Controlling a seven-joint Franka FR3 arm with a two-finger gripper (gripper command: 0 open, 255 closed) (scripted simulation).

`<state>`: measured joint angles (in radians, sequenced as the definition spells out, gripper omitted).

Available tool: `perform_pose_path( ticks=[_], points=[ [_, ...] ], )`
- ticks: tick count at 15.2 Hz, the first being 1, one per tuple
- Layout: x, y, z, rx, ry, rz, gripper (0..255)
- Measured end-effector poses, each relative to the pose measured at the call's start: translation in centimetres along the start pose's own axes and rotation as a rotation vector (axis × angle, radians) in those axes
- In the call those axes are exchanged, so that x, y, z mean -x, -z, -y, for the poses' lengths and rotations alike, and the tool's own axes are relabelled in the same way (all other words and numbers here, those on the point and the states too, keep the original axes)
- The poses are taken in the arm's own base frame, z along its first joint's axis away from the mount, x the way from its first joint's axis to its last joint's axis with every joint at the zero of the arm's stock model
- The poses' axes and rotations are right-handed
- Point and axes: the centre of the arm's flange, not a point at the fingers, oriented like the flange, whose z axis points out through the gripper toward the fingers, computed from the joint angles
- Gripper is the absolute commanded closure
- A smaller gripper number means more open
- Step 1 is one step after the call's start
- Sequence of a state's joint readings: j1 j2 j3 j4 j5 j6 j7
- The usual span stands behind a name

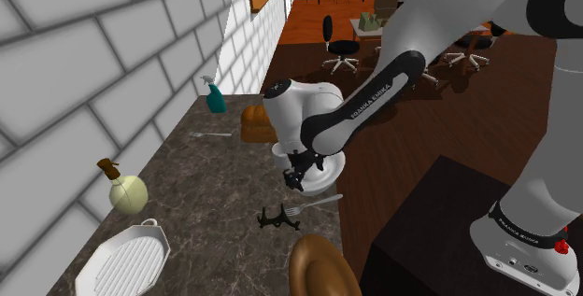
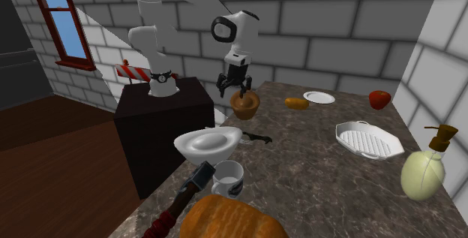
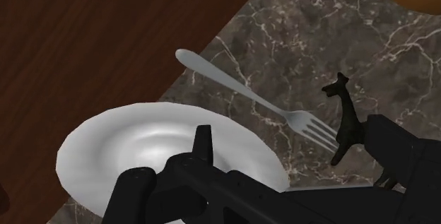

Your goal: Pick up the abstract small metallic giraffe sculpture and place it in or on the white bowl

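The small dark giraffe sculpture (image 1: pixel 275 218) lies on its side on the marble counter beside a fork (image 1: pixel 314 204); it also shows past the bowl's rim (image 2: pixel 256 137) and in the wrist view (image 3: pixel 347 119). The white bowl (image 1: pixel 327 170) sits at the counter's edge, seen too in the second exterior view (image 2: pixel 208 142) and under the hand (image 3: pixel 151 143). My black gripper (image 1: pixel 297 176) hangs open above the bowl's rim, a little short of the giraffe, holding nothing. Its fingers (image 3: pixel 202 143) stand well apart, and the giraffe is just beside the other finger. The gripper (image 2: pixel 234 87) is well above the counter.
A brown bowl (image 1: pixel 319 268), white ridged tray (image 1: pixel 125 260), round yellow bottle (image 1: pixel 126 190), bread loaf (image 1: pixel 253 122) and teal spray bottle (image 1: pixel 215 96) share the counter. A mug (image 2: pixel 227 177) and hammer (image 2: pixel 184 196) lie near the white bowl. The dark stand (image 2: pixel 161 116) borders the counter.
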<state>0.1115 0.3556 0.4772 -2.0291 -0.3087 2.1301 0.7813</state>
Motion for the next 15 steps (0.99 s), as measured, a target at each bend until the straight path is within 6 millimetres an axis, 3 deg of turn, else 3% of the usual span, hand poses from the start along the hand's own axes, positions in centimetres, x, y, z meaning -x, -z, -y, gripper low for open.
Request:
perform_pose_path(
  ticks=[9, 13, 15],
  points=[
    [-5.2, -7.1, 8.4, 0.012, -0.046, 0.041, 0],
    [-8.2, -10.6, 11.7, 0.017, -0.065, 0.058, 0],
    [-8.8, -11.9, 13.0, 0.019, -0.072, 0.065, 0]
  ],
)
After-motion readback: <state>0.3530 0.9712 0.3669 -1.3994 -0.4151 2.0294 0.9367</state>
